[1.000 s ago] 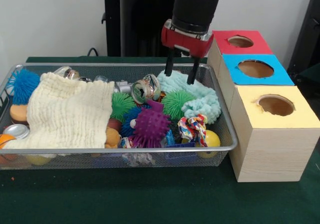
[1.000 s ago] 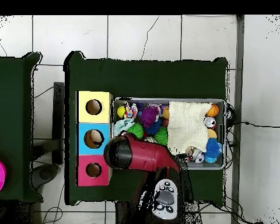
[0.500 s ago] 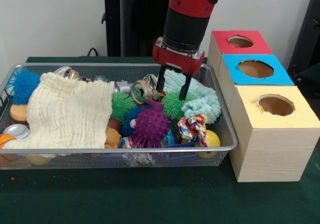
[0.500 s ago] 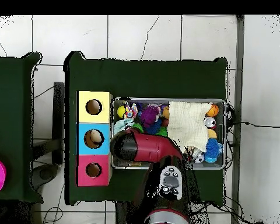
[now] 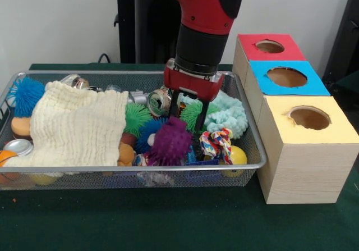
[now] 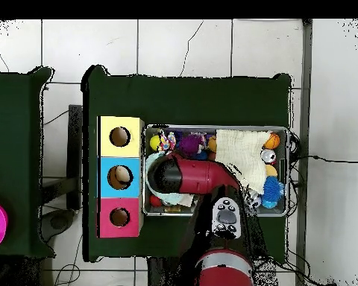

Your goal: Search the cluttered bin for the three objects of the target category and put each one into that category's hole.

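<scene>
The silver wire-mesh basket point(image 5: 140, 167) is full of toys, cans and cloths; in the overhead view its rim point(image 6: 288, 171) shows too. My gripper point(image 5: 189, 109) is down inside its right half, open, with its fingers either side of a green spiky ball point(image 5: 193, 115). A purple spiky ball point(image 5: 170, 141) lies just in front of it and a crushed can point(image 5: 159, 102) just left. Three boxes with round holes stand to the right: red point(image 5: 269, 48), blue point(image 5: 287, 77) and yellow point(image 5: 308, 119). In the overhead view my arm point(image 6: 182, 177) hides the gripper.
A cream cloth point(image 5: 76, 127) covers the basket's left half. A mint fluffy cloth point(image 5: 227, 116), a coloured rope toy point(image 5: 217, 141) and a yellow ball point(image 5: 238, 155) lie at the right end. A blue spiky ball point(image 5: 25, 94) sits far left.
My gripper has come down from above the basket's far rim and moved toward the camera, into the basket, until its fingers straddle the green spiky ball. The purple ball shifted slightly.
</scene>
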You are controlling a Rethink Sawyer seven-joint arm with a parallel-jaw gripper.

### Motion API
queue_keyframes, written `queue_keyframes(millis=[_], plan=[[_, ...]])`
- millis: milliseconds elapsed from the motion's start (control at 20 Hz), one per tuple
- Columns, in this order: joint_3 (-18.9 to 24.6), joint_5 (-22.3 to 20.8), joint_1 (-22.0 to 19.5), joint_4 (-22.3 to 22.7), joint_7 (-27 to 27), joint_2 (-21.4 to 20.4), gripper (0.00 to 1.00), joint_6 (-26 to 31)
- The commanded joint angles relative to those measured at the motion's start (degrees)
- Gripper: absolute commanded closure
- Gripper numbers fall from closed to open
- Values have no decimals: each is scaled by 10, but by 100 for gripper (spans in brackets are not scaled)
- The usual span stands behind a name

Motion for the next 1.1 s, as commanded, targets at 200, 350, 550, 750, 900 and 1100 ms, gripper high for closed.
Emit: queue_keyframes(millis=[200,350,550,750,900,1100], plan=[[67,-49,-36,-75,-26,44,0,-16],[71,-58,-45,-80,-27,48,0,-19],[86,-76,-66,-92,-38,58,0,-23],[107,-87,-86,-87,-50,44,0,-3],[119,-91,-96,-79,-55,29,0,16],[139,-90,-107,-66,-59,10,0,46]])
